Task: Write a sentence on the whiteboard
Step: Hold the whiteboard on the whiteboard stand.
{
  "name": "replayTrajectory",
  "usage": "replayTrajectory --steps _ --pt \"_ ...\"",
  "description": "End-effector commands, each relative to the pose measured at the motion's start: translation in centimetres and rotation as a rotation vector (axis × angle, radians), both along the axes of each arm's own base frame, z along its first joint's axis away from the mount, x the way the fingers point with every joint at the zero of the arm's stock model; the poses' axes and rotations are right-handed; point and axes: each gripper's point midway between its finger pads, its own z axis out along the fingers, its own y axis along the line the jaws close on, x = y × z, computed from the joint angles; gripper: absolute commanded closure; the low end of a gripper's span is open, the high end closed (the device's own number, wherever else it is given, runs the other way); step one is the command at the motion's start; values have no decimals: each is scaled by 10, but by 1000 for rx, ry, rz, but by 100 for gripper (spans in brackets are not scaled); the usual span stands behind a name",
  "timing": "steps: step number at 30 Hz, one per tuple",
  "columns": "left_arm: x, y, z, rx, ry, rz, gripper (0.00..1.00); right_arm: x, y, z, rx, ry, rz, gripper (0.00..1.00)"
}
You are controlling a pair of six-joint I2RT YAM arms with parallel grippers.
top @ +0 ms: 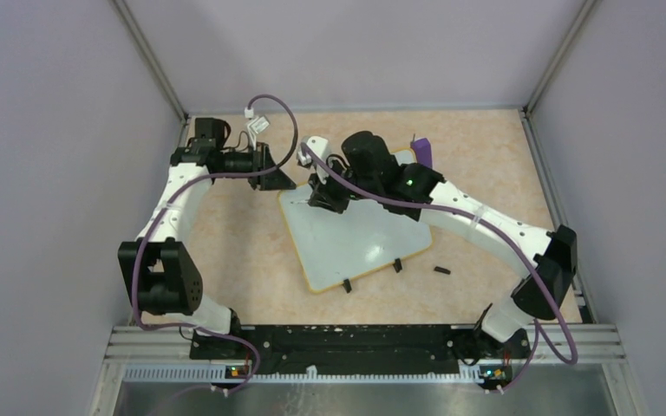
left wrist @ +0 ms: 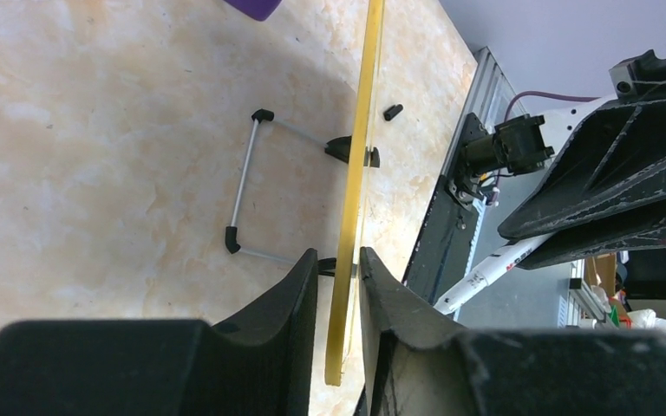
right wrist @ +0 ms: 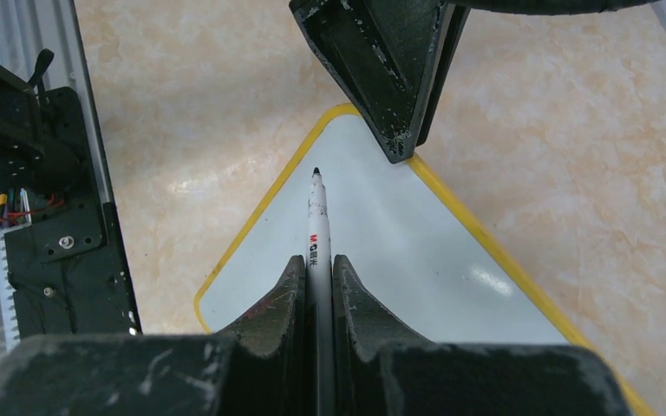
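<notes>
The whiteboard (top: 364,238) lies tilted mid-table, white with an orange-tan rim and two black clip feet (top: 347,285) on its near edge. Its face is blank; no writing shows. My left gripper (top: 279,180) is shut on the board's far left corner. In the left wrist view the fingers (left wrist: 338,256) clamp the yellow rim (left wrist: 360,130) edge-on. My right gripper (top: 325,198) is shut on a white marker (right wrist: 316,217). The black tip points at the board (right wrist: 399,251) near that corner, close to the left fingers (right wrist: 395,78).
A purple wedge block (top: 422,151) sits behind the board's far right corner. A small black cap (top: 440,270) lies on the table right of the board's near edge. A wire stand (left wrist: 243,182) shows behind the board. Grey walls enclose the table.
</notes>
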Motion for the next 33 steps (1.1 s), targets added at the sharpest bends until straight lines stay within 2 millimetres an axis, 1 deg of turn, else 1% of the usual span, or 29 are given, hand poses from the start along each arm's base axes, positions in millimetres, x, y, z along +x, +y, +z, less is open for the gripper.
replayTrajectory --steps 1,5,7,18,25,33 --pt "-5 -3 8 -33 -52 -30 73 1 13 20 49 -32 -3 100" --pt "-5 -4 9 -39 -49 -30 84 4 15 21 58 -35 -11 100" --pt "-5 -4 9 -42 -46 -32 87 6 15 21 61 -39 -20 100" --pt "-6 -4 8 -44 -50 -32 99 10 22 23 63 -34 -22 100" --pt "-6 -4 8 -43 -57 -33 100 11 26 21 63 -32 -15 100" --pt "-5 -4 9 -44 -57 -33 100 18 28 17 56 -43 -33 100"
